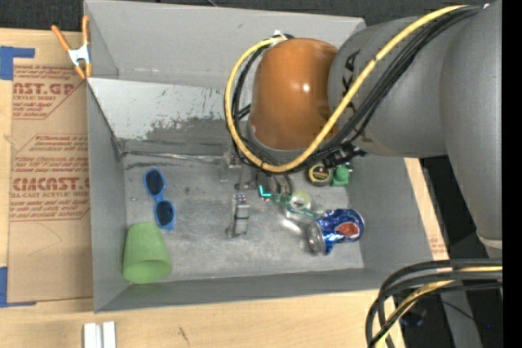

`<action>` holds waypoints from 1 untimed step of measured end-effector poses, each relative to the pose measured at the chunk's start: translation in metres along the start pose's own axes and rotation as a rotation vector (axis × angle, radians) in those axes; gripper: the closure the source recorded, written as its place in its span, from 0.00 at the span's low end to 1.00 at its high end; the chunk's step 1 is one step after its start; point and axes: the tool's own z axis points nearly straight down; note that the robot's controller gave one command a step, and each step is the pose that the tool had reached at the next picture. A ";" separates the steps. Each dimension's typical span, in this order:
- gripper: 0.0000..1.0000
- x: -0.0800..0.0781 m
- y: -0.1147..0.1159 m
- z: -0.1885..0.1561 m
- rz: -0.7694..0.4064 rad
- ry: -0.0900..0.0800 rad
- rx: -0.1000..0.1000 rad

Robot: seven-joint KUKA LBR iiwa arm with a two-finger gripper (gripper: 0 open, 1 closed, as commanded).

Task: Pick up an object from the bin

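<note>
Orange wrist cover (294, 94) tops the end effector (238, 224), low between blue sunglasses (159, 200) and crushed can (336, 228); opening cannot be told.

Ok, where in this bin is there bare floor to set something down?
Bare floor lies between the blue sunglasses and the gripper, and along the view's bottom wall from the green cup to the crushed blue can. The right side is crowded: the can, a clear plastic piece and a small green piece cluster there.

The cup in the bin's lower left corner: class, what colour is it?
The cup is plain light green, and it shows best in the camera view.
</note>
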 end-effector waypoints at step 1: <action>0.00 0.019 0.110 0.100 -0.289 -0.001 0.011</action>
